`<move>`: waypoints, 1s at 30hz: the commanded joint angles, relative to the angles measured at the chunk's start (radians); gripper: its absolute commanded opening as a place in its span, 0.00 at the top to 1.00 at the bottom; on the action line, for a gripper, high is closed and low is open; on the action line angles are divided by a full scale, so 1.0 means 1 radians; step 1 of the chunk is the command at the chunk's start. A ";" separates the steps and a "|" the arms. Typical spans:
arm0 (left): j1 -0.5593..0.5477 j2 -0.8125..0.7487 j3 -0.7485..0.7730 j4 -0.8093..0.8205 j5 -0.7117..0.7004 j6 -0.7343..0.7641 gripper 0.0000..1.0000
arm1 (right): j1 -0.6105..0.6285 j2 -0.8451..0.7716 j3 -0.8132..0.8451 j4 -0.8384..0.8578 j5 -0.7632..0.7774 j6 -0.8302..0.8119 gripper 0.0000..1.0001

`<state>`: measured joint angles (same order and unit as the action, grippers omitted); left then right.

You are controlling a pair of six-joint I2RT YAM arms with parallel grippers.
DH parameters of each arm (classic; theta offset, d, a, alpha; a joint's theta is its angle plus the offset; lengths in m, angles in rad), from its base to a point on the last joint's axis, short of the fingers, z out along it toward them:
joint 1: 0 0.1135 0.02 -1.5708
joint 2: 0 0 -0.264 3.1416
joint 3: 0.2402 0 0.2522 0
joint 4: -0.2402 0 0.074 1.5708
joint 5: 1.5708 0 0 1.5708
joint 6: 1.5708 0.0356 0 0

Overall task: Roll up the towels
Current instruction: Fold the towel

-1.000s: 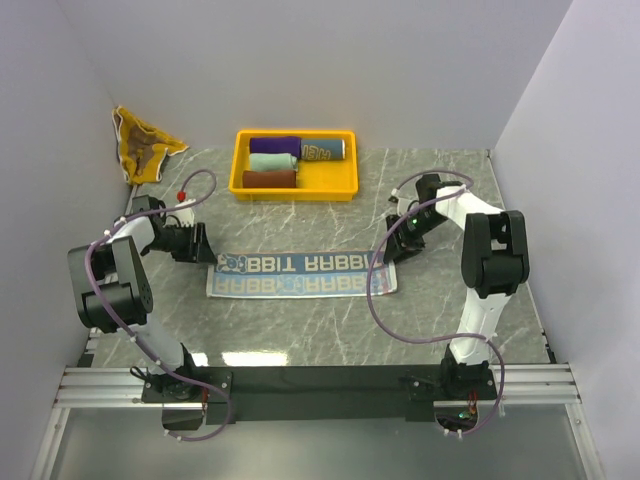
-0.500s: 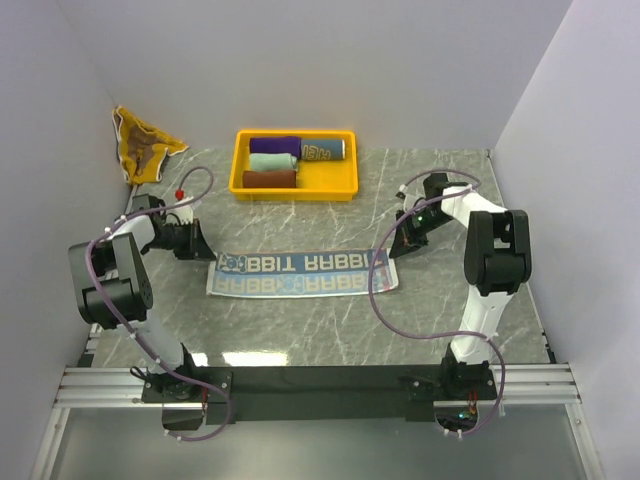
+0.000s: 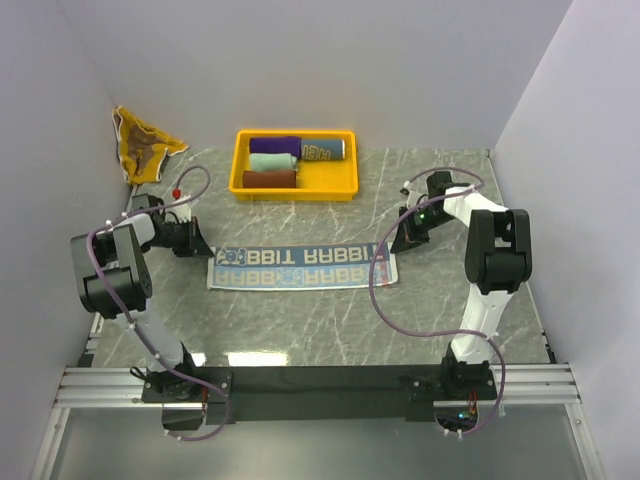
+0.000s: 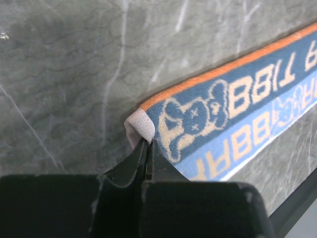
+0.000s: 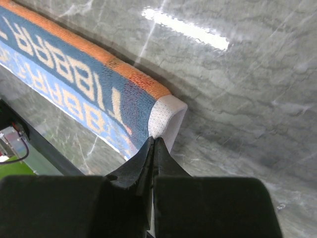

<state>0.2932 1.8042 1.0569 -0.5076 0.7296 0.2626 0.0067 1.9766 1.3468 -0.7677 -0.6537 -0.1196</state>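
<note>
Blue RABBIT towel (image 3: 303, 268) lying stretched across the middle of the worktop (image 3: 330, 330), left gripper (image 4: 148, 144) pinched tight on its left end, right gripper (image 5: 153, 141) pinched on its right end, both corners curled up.

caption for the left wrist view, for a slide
Left fingers shut on a folded-up corner of the blue RABBIT towel.

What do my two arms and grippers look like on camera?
Both match: the left arm and right arm have white links with bulky black joint housings. A loose purple cable loops along each. The left gripper and right gripper are black, with two thin tapering fingers. No markings are readable.
</note>
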 commanded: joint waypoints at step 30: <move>-0.005 0.161 0.126 0.244 -0.019 -0.181 0.86 | 0.004 0.077 0.081 0.076 0.114 0.051 0.93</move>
<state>0.2893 1.9415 1.1328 -0.2764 0.7612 0.0818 0.0082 2.0396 1.3651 -0.6781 -0.6010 -0.0616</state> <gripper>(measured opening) 0.090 0.050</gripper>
